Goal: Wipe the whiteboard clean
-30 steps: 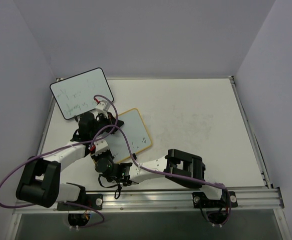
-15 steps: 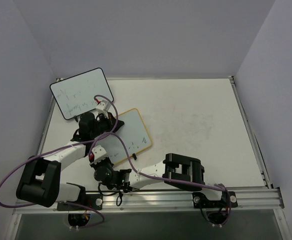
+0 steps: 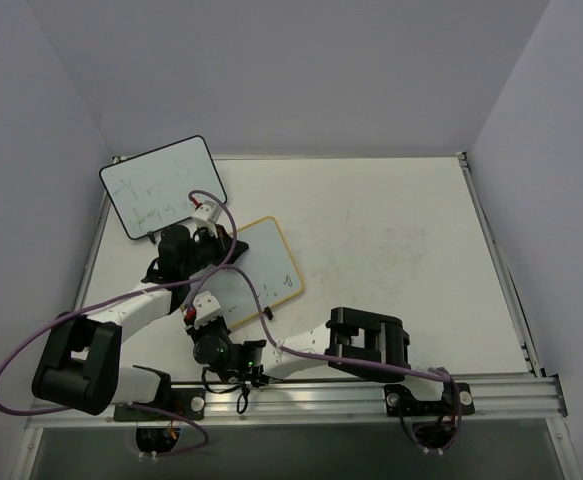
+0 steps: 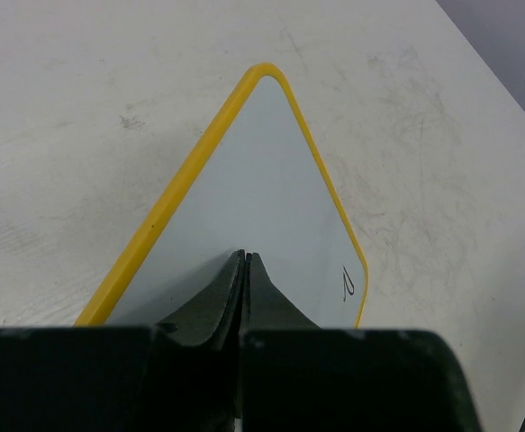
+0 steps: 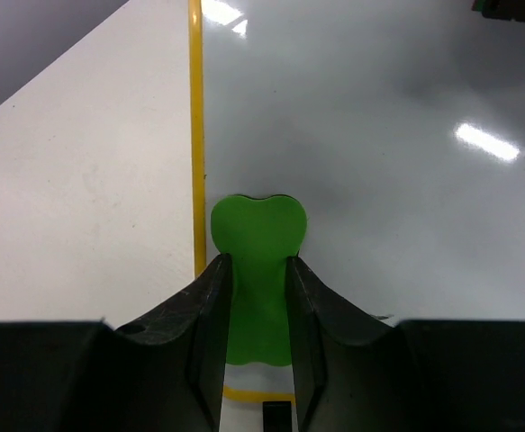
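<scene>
While pinching green heart-shaped eraser (image 5: pixel 258 225) in right gripper (image 5: pixel 256 263) at near edge of yellow-framed whiteboard (image 3: pixel 271 255) lying flat on table (image 3: pixel 391 240) left of centre, left gripper (image 4: pixel 245 256) closed on nothing low over it, sits mid-wipe, next needs a sweep toward leftover squiggle (image 4: pixel 348 284) by right corner.

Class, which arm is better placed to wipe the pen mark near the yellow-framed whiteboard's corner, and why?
Right: the right gripper grips a green heart-shaped eraser over the yellow-framed whiteboard; the left gripper is shut and holds nothing.
</scene>
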You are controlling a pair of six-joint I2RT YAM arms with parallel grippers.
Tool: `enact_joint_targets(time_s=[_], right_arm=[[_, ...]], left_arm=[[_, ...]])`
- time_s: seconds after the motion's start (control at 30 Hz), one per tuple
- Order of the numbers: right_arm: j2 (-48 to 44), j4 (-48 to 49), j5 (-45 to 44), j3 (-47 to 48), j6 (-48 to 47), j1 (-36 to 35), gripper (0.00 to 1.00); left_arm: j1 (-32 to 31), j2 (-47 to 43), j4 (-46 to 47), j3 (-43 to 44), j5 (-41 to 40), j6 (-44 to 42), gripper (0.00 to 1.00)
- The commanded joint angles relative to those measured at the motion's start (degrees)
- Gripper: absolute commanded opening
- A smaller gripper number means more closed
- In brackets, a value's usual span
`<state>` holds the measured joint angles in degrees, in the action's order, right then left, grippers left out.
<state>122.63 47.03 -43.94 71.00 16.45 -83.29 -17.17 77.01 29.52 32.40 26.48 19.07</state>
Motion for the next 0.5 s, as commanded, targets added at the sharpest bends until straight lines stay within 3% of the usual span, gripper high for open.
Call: enact_joint_targets(time_s=[0.0,0.47], right_arm=[[0.33,-8.62,-6.15,-3.59,2.53,4.44,0.00],[-2.04,-10.20,-9.85,-8.60,6.84,8.75,0.00]], left_arm=[[-0.06,-1.60,0.01,1.00,-1.25,-1.23,0.02],[-0.06,-1.60,-0.16,0.91,-1.26,-1.40,0.02]])
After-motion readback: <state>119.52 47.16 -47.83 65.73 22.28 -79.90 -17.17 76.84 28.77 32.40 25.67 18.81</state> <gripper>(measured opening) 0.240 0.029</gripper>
